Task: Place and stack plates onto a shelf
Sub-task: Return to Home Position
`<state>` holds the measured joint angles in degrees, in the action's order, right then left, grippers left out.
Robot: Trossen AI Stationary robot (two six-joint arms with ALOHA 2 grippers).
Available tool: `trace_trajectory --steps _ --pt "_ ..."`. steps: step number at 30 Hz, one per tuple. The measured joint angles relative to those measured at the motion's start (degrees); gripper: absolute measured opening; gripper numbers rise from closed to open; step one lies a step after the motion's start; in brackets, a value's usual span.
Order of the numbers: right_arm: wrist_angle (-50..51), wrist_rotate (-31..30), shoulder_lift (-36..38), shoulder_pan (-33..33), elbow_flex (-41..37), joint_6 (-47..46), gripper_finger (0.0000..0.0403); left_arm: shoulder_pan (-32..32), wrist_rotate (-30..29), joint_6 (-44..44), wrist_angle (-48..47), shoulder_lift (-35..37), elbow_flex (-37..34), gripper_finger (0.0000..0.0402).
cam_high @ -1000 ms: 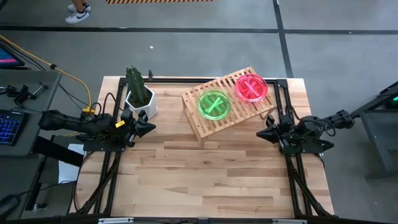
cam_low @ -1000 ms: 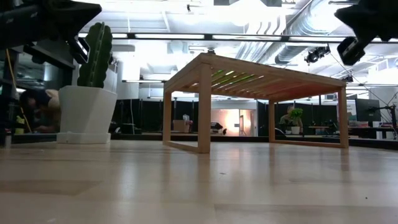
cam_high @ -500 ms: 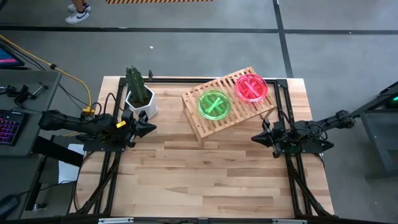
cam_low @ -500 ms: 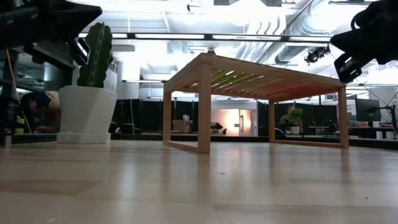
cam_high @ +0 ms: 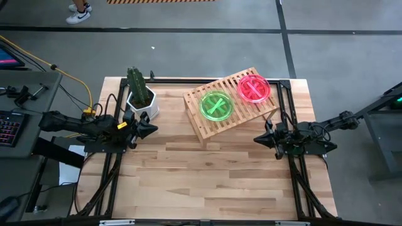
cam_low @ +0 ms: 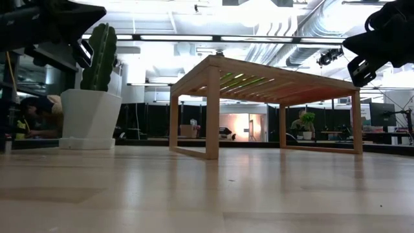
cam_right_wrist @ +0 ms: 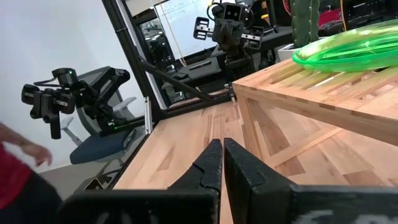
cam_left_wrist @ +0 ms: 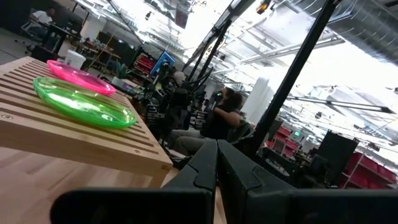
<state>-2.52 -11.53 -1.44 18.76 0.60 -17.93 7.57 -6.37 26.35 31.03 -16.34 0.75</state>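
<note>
Wooden tabletop [cam_high: 207, 169] bearing light-wood slatted shelf [cam_high: 204, 129].
Neon green round translucent plates [cam_high: 216, 105] on shelf's middle; pink-red round plates [cam_high: 254, 88] at its right end. Left claw [cam_high: 154, 129] left of shelf, right claw [cam_high: 256, 139] off its right, both fingers together, empty.

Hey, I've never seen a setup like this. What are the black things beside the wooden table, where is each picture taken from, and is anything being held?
Those are two robot arms, each ending in a two-finger gripper. One picture looks straight down on the table, one sits at tabletop height, and two come from cameras on the arms' wrists. The left gripper is near the table's left edge, the right gripper near its right; both are shut and hold nothing. On the table stand a slatted wooden shelf and a potted cactus. On the shelf lie green plates and pink plates, in two separate piles.
</note>
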Motion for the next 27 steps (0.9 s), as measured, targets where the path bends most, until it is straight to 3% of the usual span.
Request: trace_trajectory --steps 27 --pt "0.09 -0.02 0.01 0.00 0.02 -0.01 0.0000 0.00 0.00 0.02 0.00 0.00 0.00 0.0003"
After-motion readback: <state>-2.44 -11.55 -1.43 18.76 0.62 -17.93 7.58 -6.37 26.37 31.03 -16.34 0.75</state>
